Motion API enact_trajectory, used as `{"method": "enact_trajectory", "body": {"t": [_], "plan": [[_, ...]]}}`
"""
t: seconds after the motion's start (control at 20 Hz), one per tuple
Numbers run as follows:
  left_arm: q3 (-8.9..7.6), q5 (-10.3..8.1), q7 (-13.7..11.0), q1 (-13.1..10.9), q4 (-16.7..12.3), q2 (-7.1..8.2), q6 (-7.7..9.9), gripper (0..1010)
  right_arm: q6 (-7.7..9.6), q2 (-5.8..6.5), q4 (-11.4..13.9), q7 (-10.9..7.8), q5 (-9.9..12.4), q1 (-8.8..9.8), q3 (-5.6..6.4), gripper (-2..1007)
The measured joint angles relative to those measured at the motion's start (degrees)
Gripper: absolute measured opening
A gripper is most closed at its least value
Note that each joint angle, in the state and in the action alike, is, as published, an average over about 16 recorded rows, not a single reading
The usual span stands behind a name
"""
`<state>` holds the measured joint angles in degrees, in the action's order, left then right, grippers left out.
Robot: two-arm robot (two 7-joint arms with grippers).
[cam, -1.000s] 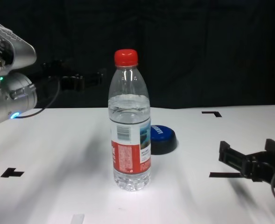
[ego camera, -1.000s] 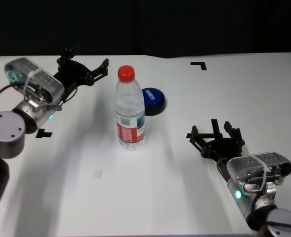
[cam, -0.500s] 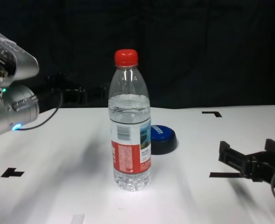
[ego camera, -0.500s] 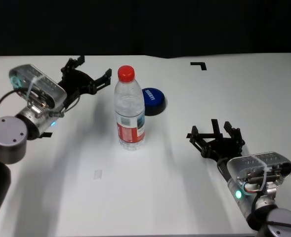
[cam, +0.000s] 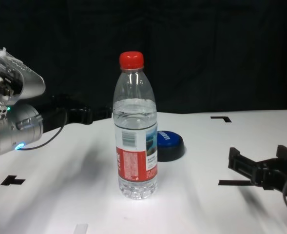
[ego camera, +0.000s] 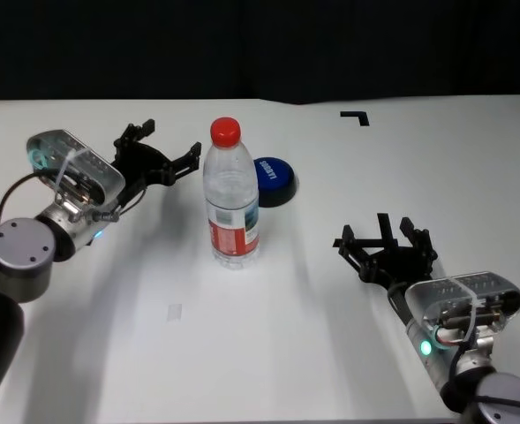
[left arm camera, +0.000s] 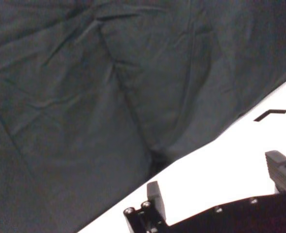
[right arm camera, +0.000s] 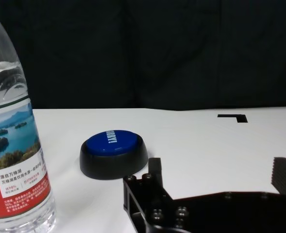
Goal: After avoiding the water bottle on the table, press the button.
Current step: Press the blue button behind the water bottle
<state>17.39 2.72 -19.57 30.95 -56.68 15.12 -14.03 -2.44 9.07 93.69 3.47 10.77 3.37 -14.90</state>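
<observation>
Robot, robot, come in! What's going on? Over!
Left gripper open, up beside the water bottle. Right gripper open, parked near side. Button not pressed yet. Bottle stands upright in front of it.

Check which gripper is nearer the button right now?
Left. The left gripper, open, is raised just behind and left of the water bottle, which stands between it and the button. The right gripper, open, sits farther off at the table's near right.

Head cam looks steeply down on the table (ego camera: 268, 353); chest cam sits low, near level. Both share the water bottle (ego camera: 231, 199) mid-frame.
</observation>
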Motion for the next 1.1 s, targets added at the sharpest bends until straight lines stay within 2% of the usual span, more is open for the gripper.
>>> {"method": "enact_trajectory", "body": {"t": [0.5, 1.1], "plan": [[1.04, 0.37, -0.21, 1.14, 3.15, -0.55, -0.56, 1003, 0.0, 0.0, 0.0, 0.0, 0.0, 0.0, 0.0, 1002], [2.15, 1.5, -0.07, 4.26, 7.37, -1.71, -2.85, 1003, 0.0, 0.0, 0.0, 0.0, 0.0, 0.0, 0.0, 1003]]}}
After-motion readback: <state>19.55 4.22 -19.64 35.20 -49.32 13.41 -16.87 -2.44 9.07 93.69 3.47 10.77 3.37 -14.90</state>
